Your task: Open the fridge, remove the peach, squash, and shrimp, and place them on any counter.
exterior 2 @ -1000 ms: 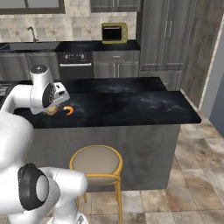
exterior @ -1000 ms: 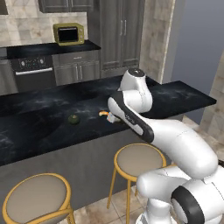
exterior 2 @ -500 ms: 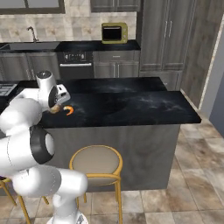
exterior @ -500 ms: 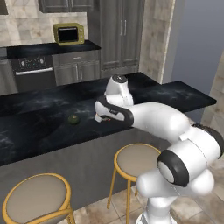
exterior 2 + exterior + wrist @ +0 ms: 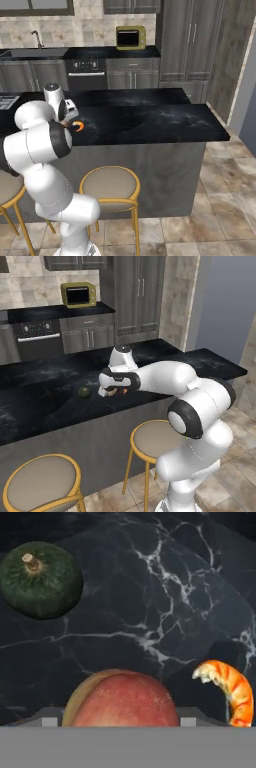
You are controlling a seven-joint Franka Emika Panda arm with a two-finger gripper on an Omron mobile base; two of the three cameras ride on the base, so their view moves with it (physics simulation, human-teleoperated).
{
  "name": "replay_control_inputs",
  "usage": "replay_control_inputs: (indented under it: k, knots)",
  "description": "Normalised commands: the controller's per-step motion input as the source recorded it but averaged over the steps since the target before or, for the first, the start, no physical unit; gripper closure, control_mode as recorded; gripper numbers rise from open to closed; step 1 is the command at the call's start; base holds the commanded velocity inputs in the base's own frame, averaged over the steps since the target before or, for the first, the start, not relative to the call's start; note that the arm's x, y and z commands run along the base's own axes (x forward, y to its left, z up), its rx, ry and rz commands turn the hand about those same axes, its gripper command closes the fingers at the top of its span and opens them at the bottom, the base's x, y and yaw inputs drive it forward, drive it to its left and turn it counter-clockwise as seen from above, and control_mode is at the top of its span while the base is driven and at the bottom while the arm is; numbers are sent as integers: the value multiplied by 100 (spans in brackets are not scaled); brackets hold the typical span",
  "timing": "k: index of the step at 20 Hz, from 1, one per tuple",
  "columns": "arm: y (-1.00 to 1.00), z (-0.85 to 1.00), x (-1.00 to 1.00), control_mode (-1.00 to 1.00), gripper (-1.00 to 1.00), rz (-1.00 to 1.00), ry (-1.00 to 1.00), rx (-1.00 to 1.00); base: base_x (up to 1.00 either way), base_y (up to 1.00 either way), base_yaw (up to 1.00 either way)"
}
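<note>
Now swung further left along counter (image 5: 45,401) than half a second ago, elbow folded over front edge. Gripper (image 5: 109,391) low, jaws wide, gripping nothing. Peach (image 5: 122,698) on counter between finger tips; shrimp (image 5: 227,692) just beside peach; squash (image 5: 40,579) apart, beyond. Two stools (image 5: 157,441) below counter edge. Yellow microwave (image 5: 78,294) on back counter.

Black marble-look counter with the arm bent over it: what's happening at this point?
The white arm reaches low over the glossy black marble-look counter, its tool open just above the round orange-red peach. The peach sits on the slab between the open jaws, not visibly gripped. The curved orange shrimp lies beside it, and the dark green round squash rests a little farther off. All three foods are on the counter.
</note>
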Motion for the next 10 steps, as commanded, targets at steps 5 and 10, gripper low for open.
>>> replay_control_inputs:
  k: [5,10]
  knots:
    - [20,-33,27,-100,100,0,0,0,0,0,0]
    - [17,-32,35,-100,-100,0,0,0,0,0,0]
